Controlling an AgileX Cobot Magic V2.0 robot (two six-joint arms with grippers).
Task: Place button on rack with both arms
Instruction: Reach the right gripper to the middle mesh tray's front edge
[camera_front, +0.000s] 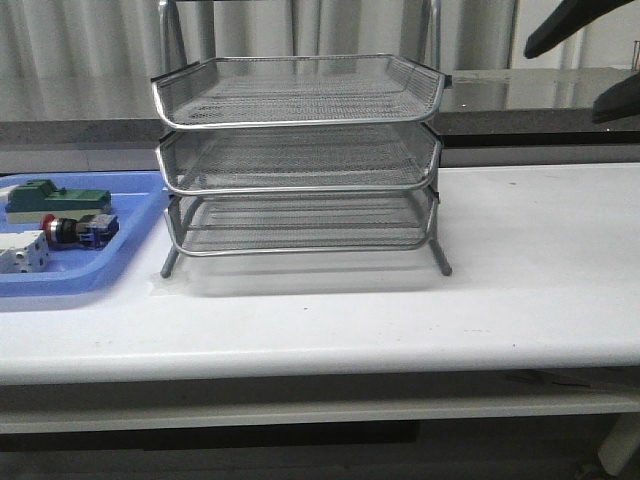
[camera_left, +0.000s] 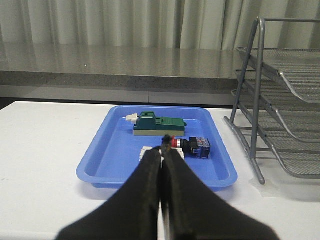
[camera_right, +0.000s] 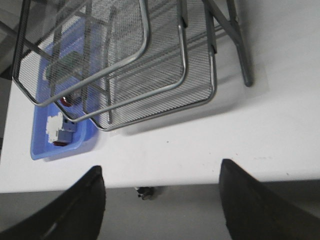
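Note:
The button (camera_front: 77, 229), with its red head, black body and blue rear block, lies on its side in the blue tray (camera_front: 130, 262) left of the rack (camera_front: 300, 150). In the left wrist view my left gripper (camera_left: 164, 143) is shut on nothing and hovers short of the tray, its tips in line with the button (camera_left: 190, 146). My right gripper (camera_front: 562, 78) hangs high at the right, above and beside the rack, and is open and empty. From its wrist view the open right gripper (camera_right: 161, 167) looks down on the rack (camera_right: 150, 75) and the table's front edge.
A green block (camera_front: 58, 198) and a white block (camera_front: 24, 252) share the blue tray with the button. A grey counter (camera_front: 540, 100) runs behind the table. White tabletop (camera_front: 540, 260) stretches right of the rack.

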